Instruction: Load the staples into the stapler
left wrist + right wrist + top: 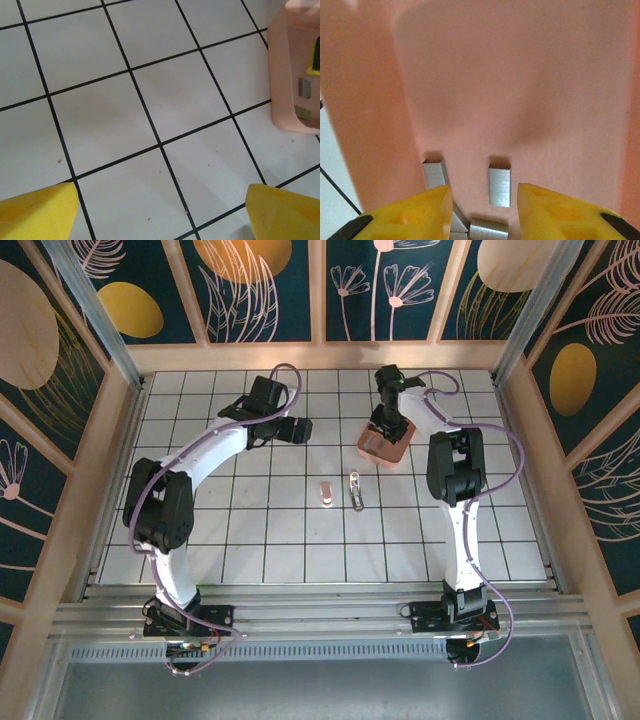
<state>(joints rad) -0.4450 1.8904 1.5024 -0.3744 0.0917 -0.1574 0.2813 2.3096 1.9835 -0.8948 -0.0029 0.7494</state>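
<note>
1. Two small things lie on the tiled table nearest the arm bases. One is a narrow pale, silver-trimmed body that I take for the stapler. The other is a shorter pinkish piece just beside it (part of the stapler or not, too small to tell). Neither gripper touches them, and I cannot tell whether the stapler is opened for loading.
2. Farther back on the left, the left gripper hangs over bare tiles. Its yellow fingers are spread wide with nothing between them, and it is well apart from the stapler.
3. On the right, farther back than the stapler, sits the salmon-pink tray. It holds the staples, several short silver-grey blocks lying loose on its floor.
4. The right gripper sits low inside that tray with its jaws parted. One block lies in the gap between its fingertips (not pinched, as far as the wrist view shows).
5. By my judgement the task is at its first stage: a staple block is lined up for picking, but none is held. What is left is to close on a block, carry it across to the stapler and seat it inside.
</note>
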